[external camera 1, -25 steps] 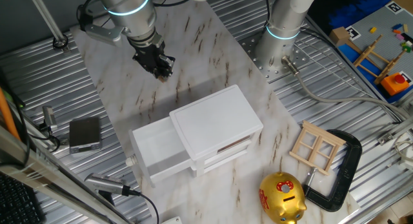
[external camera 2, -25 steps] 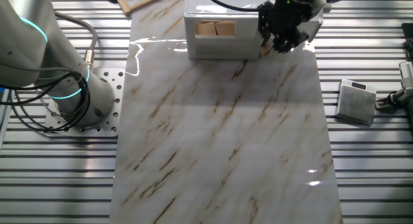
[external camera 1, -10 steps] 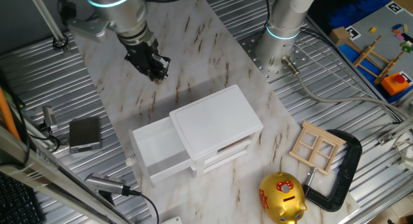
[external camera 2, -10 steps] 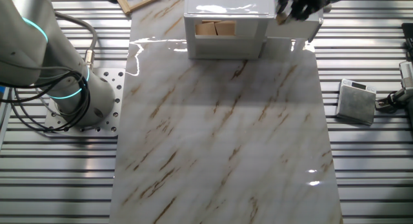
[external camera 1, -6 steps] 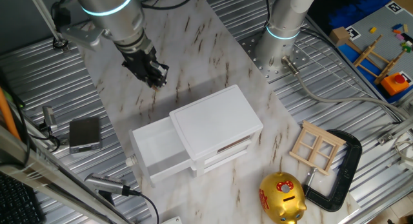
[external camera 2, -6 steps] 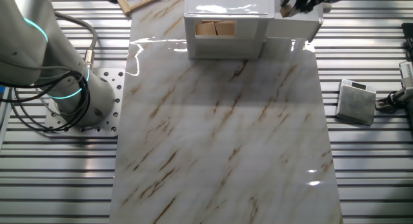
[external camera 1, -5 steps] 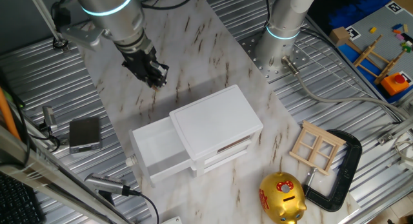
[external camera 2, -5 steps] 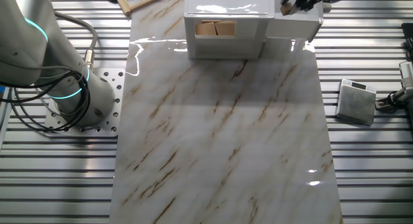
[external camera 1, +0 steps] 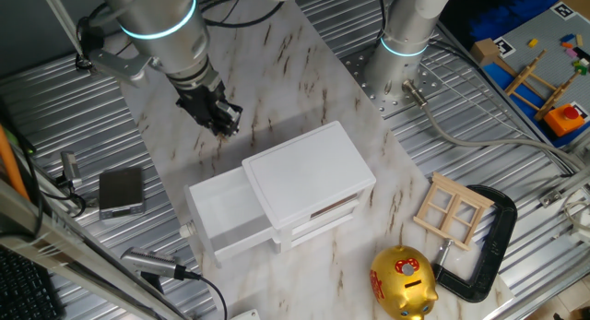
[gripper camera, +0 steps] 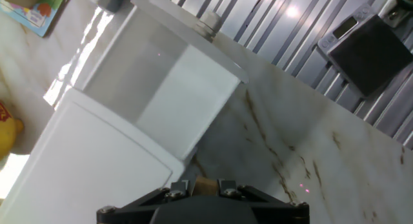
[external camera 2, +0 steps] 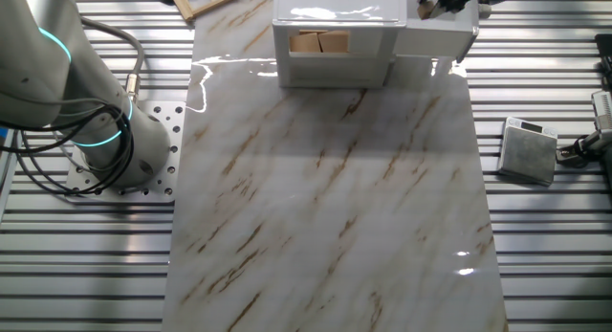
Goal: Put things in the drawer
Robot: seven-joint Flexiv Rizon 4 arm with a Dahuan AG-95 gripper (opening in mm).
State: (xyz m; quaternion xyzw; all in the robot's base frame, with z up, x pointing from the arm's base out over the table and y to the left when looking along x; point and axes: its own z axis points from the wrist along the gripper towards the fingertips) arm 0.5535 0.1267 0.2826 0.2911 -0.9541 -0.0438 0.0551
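Hand view: gripper (gripper camera: 202,185) holding brown block (gripper camera: 206,183) beside open drawer (gripper camera: 164,88).

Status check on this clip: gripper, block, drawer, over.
Gripper up off the table, jaws shut on the brown block. Top drawer pulled open, nothing visible inside. Gripper beside the cabinet, not yet over the drawer. Path looks unobstructed.

In the hand view the gripper (gripper camera: 205,185) is cut by the bottom edge, showing only a sliver of the block (gripper camera: 205,183). The other fixed view crops the drawer (external camera 2: 438,31) at its top.
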